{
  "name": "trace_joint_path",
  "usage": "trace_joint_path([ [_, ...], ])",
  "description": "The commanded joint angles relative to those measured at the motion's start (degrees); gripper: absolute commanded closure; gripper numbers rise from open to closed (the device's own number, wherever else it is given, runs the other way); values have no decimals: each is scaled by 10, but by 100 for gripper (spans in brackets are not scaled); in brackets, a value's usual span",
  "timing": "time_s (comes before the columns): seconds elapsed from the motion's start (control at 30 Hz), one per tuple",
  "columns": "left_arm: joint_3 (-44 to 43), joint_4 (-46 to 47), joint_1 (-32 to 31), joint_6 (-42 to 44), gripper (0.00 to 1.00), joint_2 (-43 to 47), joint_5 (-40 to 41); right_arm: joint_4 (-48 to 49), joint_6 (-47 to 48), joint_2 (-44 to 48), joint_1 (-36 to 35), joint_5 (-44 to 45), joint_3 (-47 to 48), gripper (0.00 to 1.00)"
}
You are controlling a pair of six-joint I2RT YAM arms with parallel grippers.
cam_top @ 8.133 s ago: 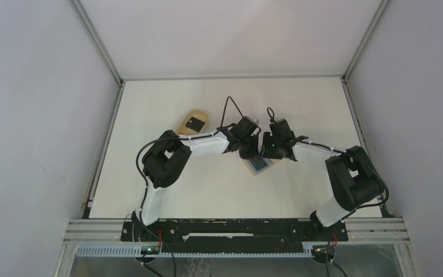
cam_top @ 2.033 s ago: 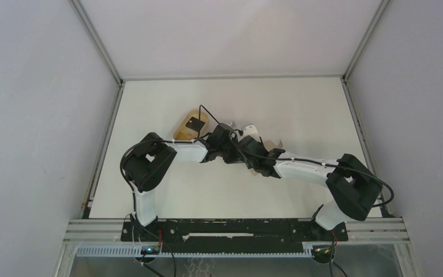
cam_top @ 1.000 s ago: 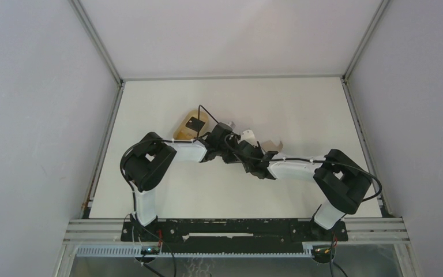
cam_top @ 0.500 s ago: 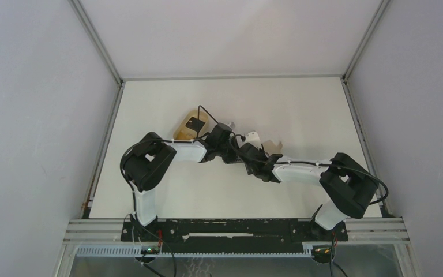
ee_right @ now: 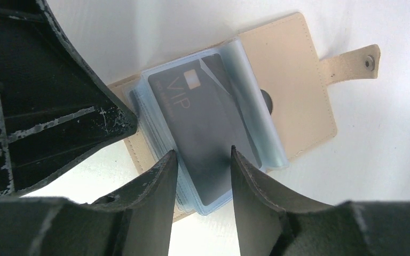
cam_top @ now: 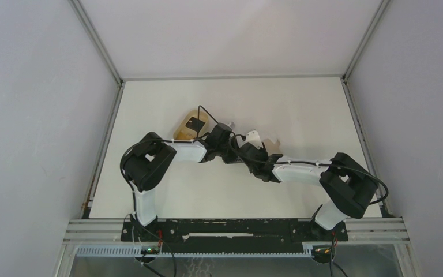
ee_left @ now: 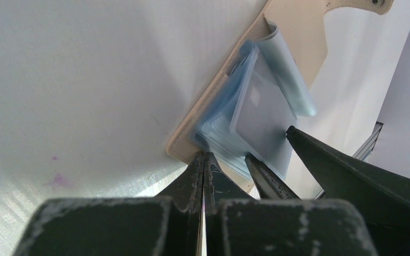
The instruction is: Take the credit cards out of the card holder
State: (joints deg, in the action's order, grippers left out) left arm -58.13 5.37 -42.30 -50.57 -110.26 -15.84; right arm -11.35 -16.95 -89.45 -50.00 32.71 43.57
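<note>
Left arm (cam_top: 150,167), right arm (cam_top: 349,190): white links, black joints, black cables; jaws black, scuffed.

Tray (cam_top: 183,124) stands apart, to card holder's (ee_right: 298,80) left; table (cam_top: 311,109) open right.

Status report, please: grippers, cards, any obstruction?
Left gripper shut, tip at edge of holder. Right gripper open, over the VIP card. Card in its sleeve, holder open. Nothing in the way.

I see a white table (cam_top: 300,104); plain grey walls (cam_top: 34,115) flank it, and aluminium rails (cam_top: 236,77) edge it.
</note>
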Motion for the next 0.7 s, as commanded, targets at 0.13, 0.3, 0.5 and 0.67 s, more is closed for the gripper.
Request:
trace_joint_path([
  [0.13,29,-95,2,30,100,-29,31,3,18,57,13,19,20,51],
  [0.3,29,-96,2,31,100,-29,31,4,17,62,33,3,20,51],
  [0.5,29,-96,2,31,100,-29,30,10,9,37,55,-13,20,51],
  [0.67,30,-97,2,32,100,-29,31,3,-6,19,81,-14,20,50],
])
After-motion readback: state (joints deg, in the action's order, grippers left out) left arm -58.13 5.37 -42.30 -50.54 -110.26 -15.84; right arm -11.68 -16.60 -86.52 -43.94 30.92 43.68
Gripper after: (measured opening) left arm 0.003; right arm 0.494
